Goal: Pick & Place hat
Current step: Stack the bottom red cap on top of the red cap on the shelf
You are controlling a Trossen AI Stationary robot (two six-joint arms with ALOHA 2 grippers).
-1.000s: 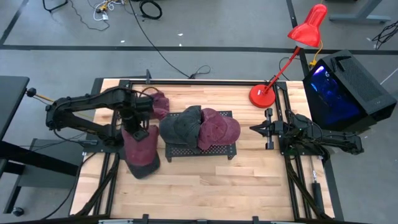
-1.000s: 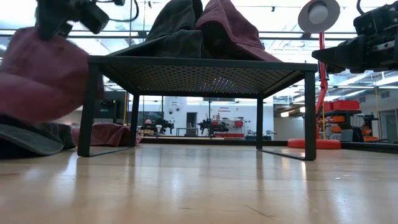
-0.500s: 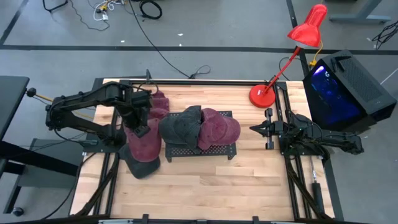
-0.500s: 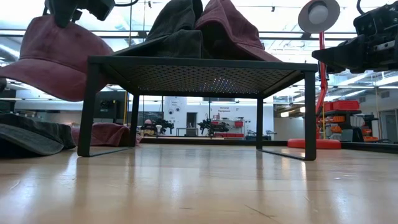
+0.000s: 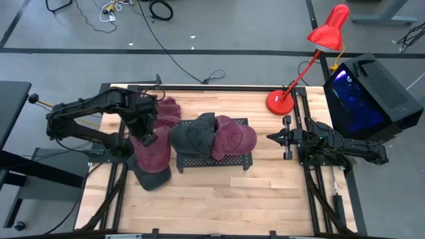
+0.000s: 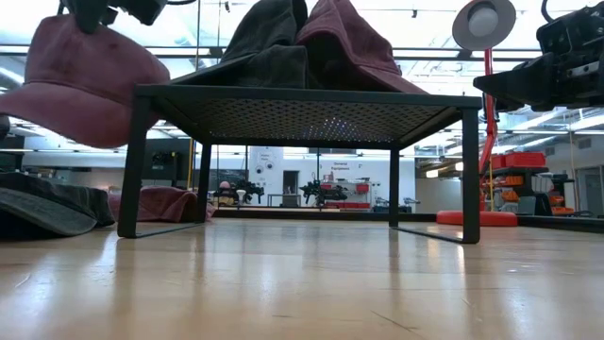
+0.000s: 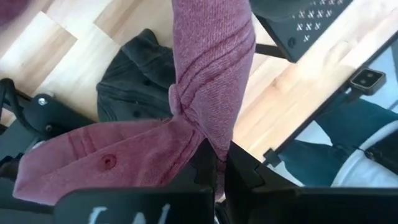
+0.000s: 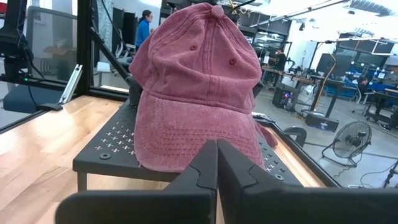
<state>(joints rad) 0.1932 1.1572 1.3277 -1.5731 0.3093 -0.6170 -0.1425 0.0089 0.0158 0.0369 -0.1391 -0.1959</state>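
Now, line by line:
Left gripper (image 5: 145,130): above the table's left part, just left of the rack; fingers (image 7: 205,163) pressed together on the fabric of a red hat.
Held hat (image 6: 90,80): lifted off the tabletop, hanging from the left gripper beside the rack's left edge, about level with the rack top in the low view; crown and brim drooping, folded at the pinch point in the left wrist view (image 7: 208,81).
Grey hat (image 5: 154,178): flat on the table under the held hat, near the rack's front left leg; dark brim visible in the low view (image 6: 42,206).
Another red hat (image 5: 167,111): on the table near the far left corner, behind the left gripper.
Rack (image 5: 229,161): black perforated stand at the middle of the table, on four legs.
Hats on rack: a dark grey one (image 5: 194,134) on the left half, a red one (image 5: 234,138) on the right half, touching and overlapping at the middle.
Right gripper (image 5: 271,137): near the table's right edge, apart from the rack, pointing toward it; fingers closed together, holding nothing.
Lamp (image 5: 312,56): red, base on the far right corner of the table, head leaning out beyond the edge.
Table (image 5: 219,199): light wood, bare along the front edge.
Room: some people far behind, too small to tell more.
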